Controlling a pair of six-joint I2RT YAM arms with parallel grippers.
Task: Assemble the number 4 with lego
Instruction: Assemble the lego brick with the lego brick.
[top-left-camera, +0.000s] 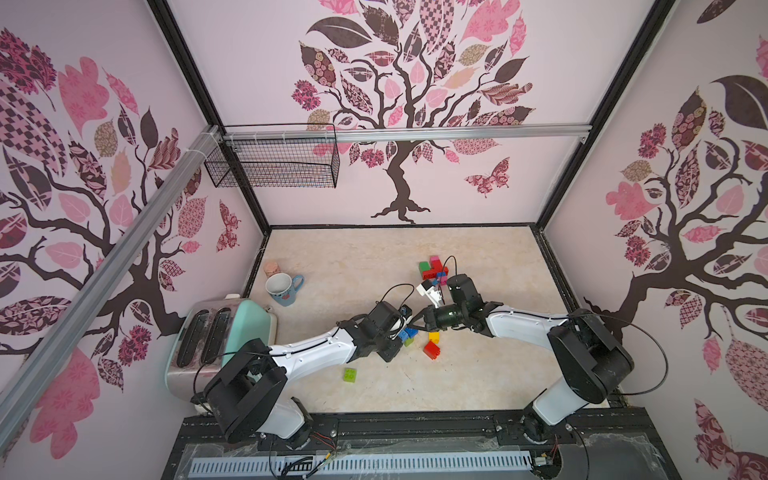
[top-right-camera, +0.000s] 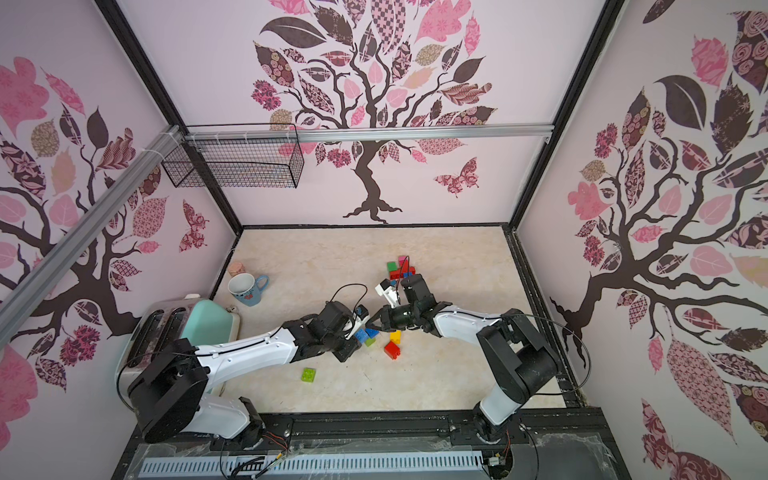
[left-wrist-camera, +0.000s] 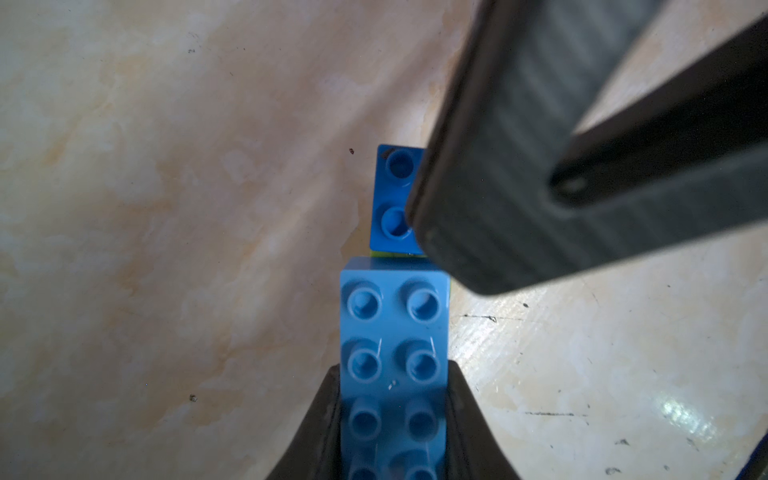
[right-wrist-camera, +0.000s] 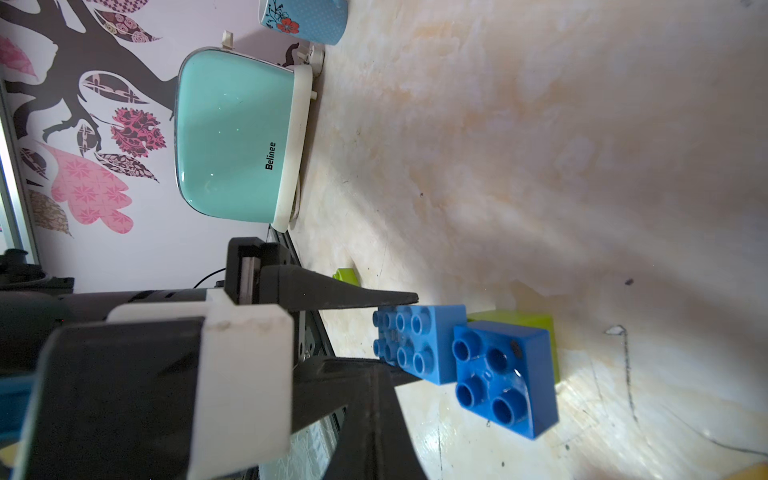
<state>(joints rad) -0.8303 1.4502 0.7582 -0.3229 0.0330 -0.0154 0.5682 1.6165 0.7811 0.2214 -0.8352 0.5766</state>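
You're mid-join at the bench (top-left-camera: 490, 374) middle: left gripper (left-wrist-camera: 394, 368) is clamping the long light-blue brick (left-wrist-camera: 394, 324) beside the dark-blue square brick (left-wrist-camera: 392, 191), right gripper (left-wrist-camera: 436, 237) is hovering there pinched shut, empty. Next is probably needing studs aligned.

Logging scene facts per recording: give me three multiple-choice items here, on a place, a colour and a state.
1. Where does the mug stand? A on the table just beyond the toaster; B on top of the toaster; C by the right arm's base.
2. What colour is the long brick in the left gripper? A red; B yellow; C blue.
3. How is the right gripper? A wide open; B shut; C clamped round the mug.
Key: 1 A: it stands past the toaster; 2 C: blue in the left wrist view; 3 B: its fingers meet.
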